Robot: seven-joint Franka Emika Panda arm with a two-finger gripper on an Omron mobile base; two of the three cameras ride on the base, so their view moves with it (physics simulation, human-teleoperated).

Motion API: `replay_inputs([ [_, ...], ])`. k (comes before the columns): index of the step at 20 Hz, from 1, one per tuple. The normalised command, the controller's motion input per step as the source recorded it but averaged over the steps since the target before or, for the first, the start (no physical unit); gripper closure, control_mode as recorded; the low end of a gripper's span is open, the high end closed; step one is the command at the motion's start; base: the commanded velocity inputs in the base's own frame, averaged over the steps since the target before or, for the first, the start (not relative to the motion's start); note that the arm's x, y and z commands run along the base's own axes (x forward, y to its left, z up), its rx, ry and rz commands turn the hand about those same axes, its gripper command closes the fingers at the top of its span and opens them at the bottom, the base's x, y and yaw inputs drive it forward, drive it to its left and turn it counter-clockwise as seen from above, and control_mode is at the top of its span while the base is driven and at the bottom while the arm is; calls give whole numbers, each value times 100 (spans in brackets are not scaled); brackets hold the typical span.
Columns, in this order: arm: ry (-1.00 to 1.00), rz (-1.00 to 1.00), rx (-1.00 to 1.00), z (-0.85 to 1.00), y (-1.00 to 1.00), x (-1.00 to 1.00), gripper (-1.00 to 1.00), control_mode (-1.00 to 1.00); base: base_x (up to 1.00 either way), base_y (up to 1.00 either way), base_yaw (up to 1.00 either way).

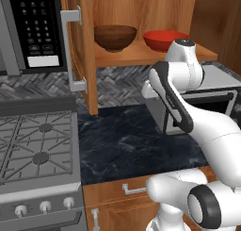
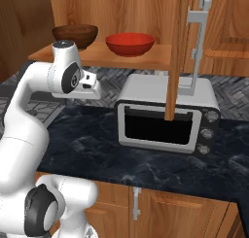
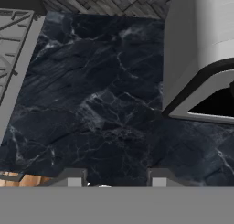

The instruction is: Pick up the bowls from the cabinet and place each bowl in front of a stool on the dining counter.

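Wall cupboard of warm orange-brown wood [image 1: 136, 55] standing with its door swung out, slim silver bar handle [image 1: 71, 51] on the door edge. On its bottom shelf: round dark brown wooden bowl [image 1: 115, 37] to the left, glossy red round bowl [image 1: 165, 40] beside it and apart from it, the red one partly hidden behind the white arm in the left base view. Both bowls upright, sitting free of any grip. Two-finger gripper [image 3: 116, 178] seen from the hand view as two small grey fingertips [image 3: 74, 178] at the bottom edge, cut off low; a gap between them with nothing in it, jaws probably part-open and empty, though too little visible to be sure. Below the hand: short black marble countertop [image 3: 100, 109], silver toaster oven [image 2: 168, 115] on one side, gas stove grate [image 1: 37, 140] on the other. Oven interior dark, contents not discernible.
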Motion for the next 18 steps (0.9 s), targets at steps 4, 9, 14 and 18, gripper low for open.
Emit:
replay_inputs([
  [4, 0, 0, 0, 0, 0, 0, -100, 100, 0, 0, 0],
  [9, 0, 0, 0, 0, 0, 0, -100, 100, 0, 0, 0],
  [14, 0, 0, 0, 0, 0, 0, -100, 100, -2, 0, 0],
  [18, 0, 0, 0, 0, 0, 0, -100, 100, -23, -24, 0],
])
